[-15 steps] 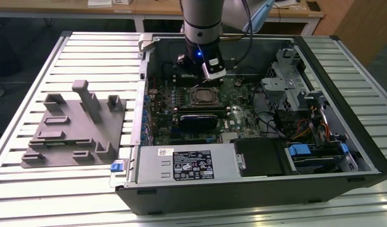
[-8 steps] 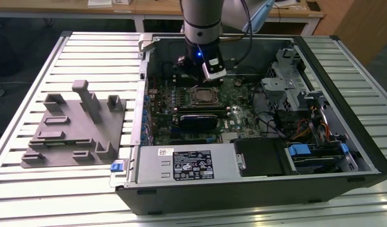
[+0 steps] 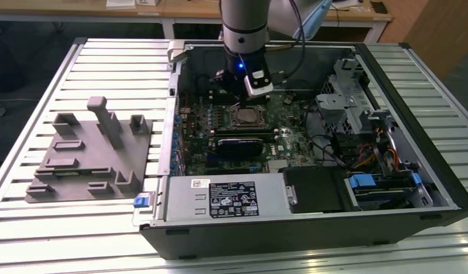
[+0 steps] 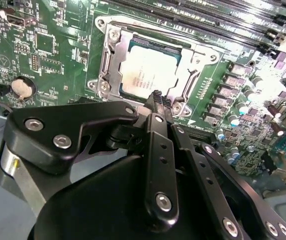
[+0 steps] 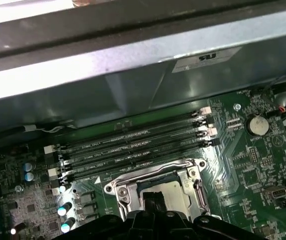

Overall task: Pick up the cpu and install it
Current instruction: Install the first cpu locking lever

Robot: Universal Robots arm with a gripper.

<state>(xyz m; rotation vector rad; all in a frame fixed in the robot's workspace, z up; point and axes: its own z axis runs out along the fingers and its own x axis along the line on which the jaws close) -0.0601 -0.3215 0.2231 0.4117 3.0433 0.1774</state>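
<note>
The cpu (image 4: 147,70), a small square chip with a pale silver top, lies flat inside the metal-framed socket (image 4: 113,55) on the green motherboard. In the exterior view the cpu (image 3: 247,119) sits in the middle of the open computer case. My gripper (image 4: 157,98) hangs just above the chip's edge. Its black fingers are drawn together and nothing is held between them. In the first wrist view the gripper (image 5: 150,200) covers part of the cpu (image 5: 176,192), with the socket (image 5: 120,189) frame showing around it.
Memory slots (image 5: 133,145) run beside the socket. A round coin battery (image 5: 257,125) sits on the board. The grey moulded tray (image 3: 81,157) with upright blocks lies on the slatted table at the exterior view's left. The power supply (image 3: 226,197), drive cages and cables crowd the case.
</note>
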